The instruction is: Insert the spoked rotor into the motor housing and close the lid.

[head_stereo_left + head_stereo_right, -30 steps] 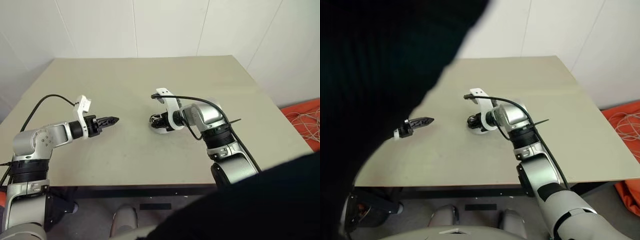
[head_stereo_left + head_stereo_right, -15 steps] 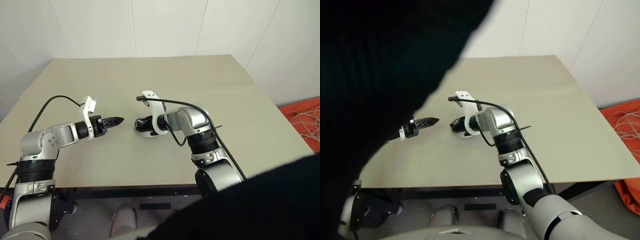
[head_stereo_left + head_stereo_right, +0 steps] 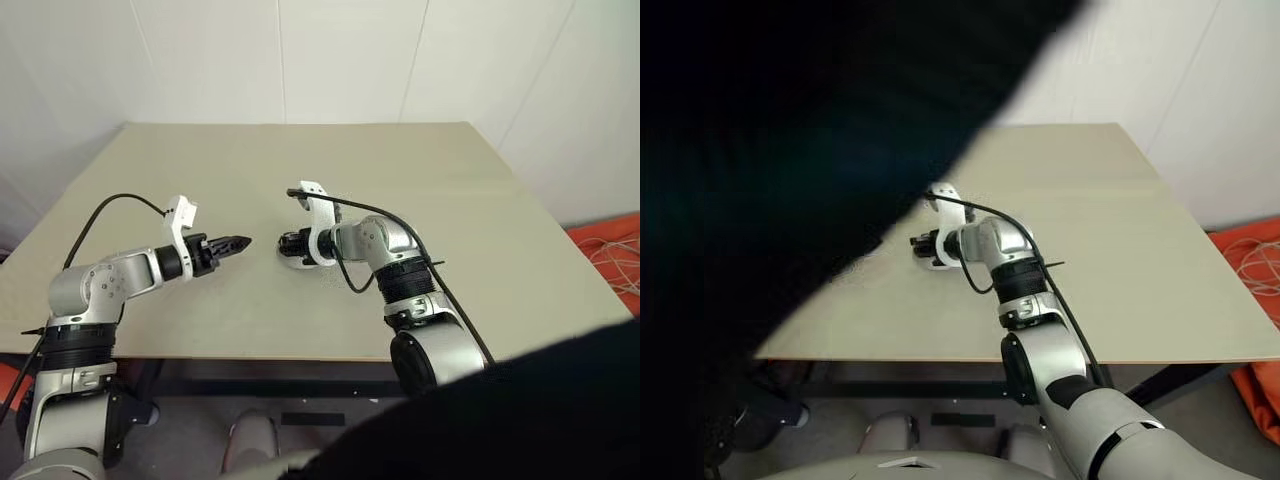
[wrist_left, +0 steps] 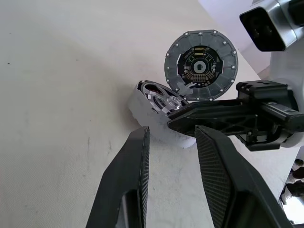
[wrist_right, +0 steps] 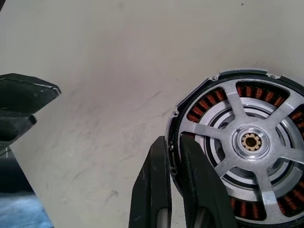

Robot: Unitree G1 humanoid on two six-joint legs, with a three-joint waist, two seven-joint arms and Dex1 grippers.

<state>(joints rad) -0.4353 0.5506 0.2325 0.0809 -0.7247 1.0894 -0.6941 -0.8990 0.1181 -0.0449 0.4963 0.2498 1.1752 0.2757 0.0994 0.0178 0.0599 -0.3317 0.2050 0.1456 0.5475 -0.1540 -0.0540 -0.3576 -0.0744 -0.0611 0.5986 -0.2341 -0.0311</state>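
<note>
A pale beige table stands against white wall panels, and orange material with thin cables lies on the floor at the table's 4 o'clock. Both arms reach in over the near half of the top.

The right gripper sits close to the table's centre, pointing toward 9 o'clock and angled down. Its 2 black fingers are clenched on the rim of the motor housing, 1 finger on each side of the edge. The spoked rotor lies inside the housing: 6 silver spokes run out from a brass-coloured hub, and copper windings show through the openings between them. In the left wrist view the housing is tilted, its whitish side wall in view.

A dark-grey disc with a small circuit board at its middle shows just beside the housing.

The left gripper is at the right gripper's 9 o'clock, near it but apart, pointing toward 3 o'clock. Its 2 fingers stand released, with a gap between them and nothing held.
</note>
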